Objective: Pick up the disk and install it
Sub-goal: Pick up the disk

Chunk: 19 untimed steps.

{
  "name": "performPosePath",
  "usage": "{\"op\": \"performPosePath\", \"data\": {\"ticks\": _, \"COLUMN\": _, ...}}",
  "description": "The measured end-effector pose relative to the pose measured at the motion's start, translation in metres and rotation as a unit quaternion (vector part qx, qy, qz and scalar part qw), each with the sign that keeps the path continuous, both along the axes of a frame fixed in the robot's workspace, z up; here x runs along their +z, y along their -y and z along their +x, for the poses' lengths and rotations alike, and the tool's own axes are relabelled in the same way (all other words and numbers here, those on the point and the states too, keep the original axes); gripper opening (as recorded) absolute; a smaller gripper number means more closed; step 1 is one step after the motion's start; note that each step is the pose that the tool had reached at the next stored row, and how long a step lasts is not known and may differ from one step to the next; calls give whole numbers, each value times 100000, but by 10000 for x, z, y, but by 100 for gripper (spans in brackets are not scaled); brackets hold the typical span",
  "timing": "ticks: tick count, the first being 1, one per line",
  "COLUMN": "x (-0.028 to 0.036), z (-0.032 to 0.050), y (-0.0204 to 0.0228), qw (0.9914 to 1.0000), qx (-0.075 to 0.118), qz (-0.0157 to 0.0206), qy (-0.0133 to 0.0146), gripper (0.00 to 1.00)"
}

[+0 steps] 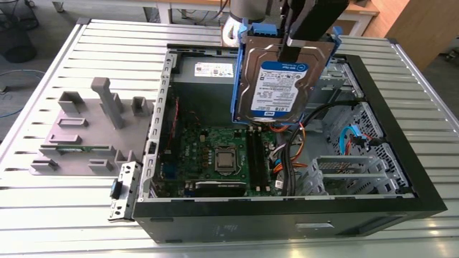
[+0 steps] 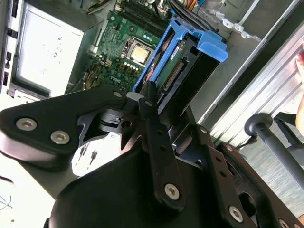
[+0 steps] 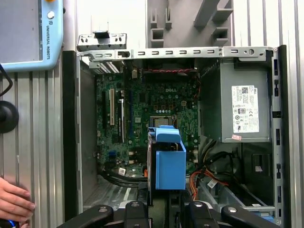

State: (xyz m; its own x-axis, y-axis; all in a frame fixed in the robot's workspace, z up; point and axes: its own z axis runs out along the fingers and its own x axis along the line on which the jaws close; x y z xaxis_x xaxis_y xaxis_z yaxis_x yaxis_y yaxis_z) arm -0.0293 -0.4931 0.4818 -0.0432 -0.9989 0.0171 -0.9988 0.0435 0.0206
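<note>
Slatted aluminium worktop (image 1: 86, 43), workshop setting, with furniture beyond its far edge.

- Computer case (image 1: 287, 226): black tower laid on its side with the side panel off. It takes up the middle of the worktop and reaches toward the edge on the exterior view's right. Inside are the motherboard (image 1: 215, 145) with its processor in the socket (image 1: 225, 159), a grey power-supply box (image 3: 242, 104) and loose orange and black cables (image 1: 301, 145).
- Grey fixture block (image 1: 86, 129): stands on the worktop near the edge on the exterior view's left, beside the case and apart from it.
- The disk (image 1: 280, 86): a metal drive in a blue carrier frame, held upright, label facing the exterior camera. It hangs clear above the open case, over the motherboard and cables, and touches nothing below. Both wrist views show its blue carrier; the second also shows its connector end, pointing up toward the gripper.
- Gripper (image 1: 291, 51): the fingers (image 2: 147, 102) are clamped on the disk's upper end, one on each face.
- Person's hand (image 3: 14, 202): rests on the worktop outside the case, next to a teach pendant (image 3: 28, 33).

Step in hand (judged): pick-up is done. The drive is being carried over the chassis and is not seated.

Next move (judged): the carrier has to be squared to its bay on the cable side of the case, and the loose cables must stay clear of the frame. Which bay is meant cannot be told.
</note>
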Motion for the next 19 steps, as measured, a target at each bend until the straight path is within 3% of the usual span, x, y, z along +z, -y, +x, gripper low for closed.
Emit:
{"op": "performPosePath", "data": {"ticks": 8, "x": 0, "z": 150, "y": 0, "qw": 100000, "qx": -2, "qz": 1, "qy": -14, "gripper": 35}}
{"op": "performPosePath", "data": {"ticks": 12, "x": 0, "z": 167, "y": 3, "qw": 100000, "qx": -11, "qz": 1, "qy": -12, "gripper": 35}}
{"op": "performPosePath", "data": {"ticks": 19, "x": -1, "z": 169, "y": 72, "qw": 100000, "qx": -3, "qz": 2, "qy": -11, "gripper": 35}}
